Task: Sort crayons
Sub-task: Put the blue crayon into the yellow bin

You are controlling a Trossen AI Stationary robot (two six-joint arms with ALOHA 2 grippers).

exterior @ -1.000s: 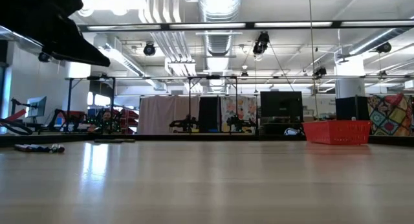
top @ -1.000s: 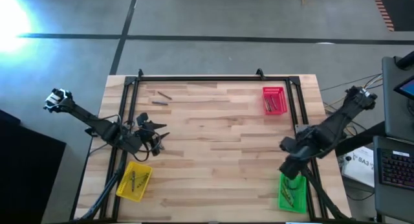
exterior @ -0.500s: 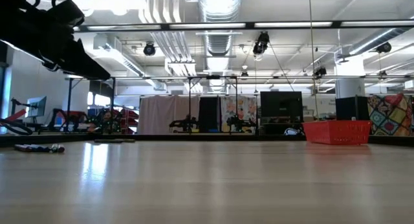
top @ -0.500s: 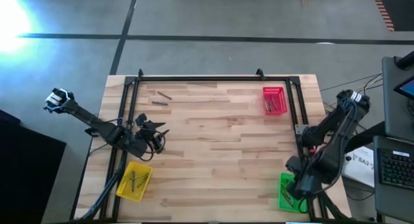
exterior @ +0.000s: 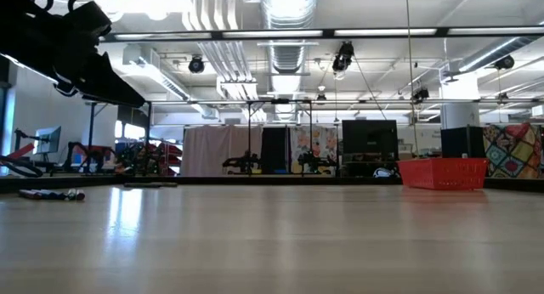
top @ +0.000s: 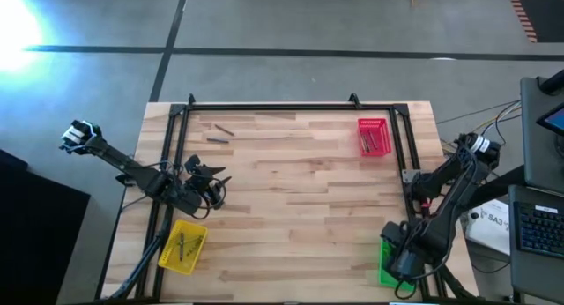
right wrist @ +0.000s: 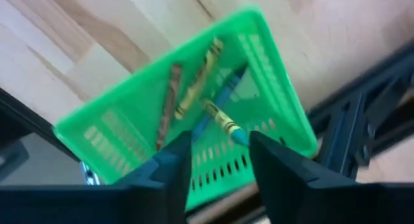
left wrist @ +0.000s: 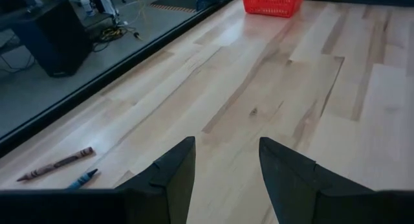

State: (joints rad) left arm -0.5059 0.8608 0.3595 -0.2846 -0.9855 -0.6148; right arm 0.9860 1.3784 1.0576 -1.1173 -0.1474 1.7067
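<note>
My right gripper [right wrist: 217, 143] hangs open over the green tray [right wrist: 116, 130] at the table's near right corner [top: 385, 261], pointing down. Several crayons lie in that tray; one with a yellow wrapper [right wrist: 223, 123] lies just beyond my fingertips, and nothing is between them. At the table's left side my left gripper [left wrist: 226, 149] is open and holds nothing, above the wood [top: 210, 183]. Two loose crayons [top: 220, 133] lie flat on the table at the far left: a brown one [left wrist: 55, 164] and a blue one [left wrist: 83, 179].
A red tray [top: 374, 136] holding crayons stands at the far right, and a yellow tray [top: 182, 246] holding crayons at the near left. A black frame rail [top: 264, 107] runs around the table. The middle of the wooden top [top: 300, 199] is bare.
My right gripper has swung toward the table's near edge and gone down, from beside the right rail to above the green tray. My left gripper has sunk a little and rolled slightly, then kept still.
</note>
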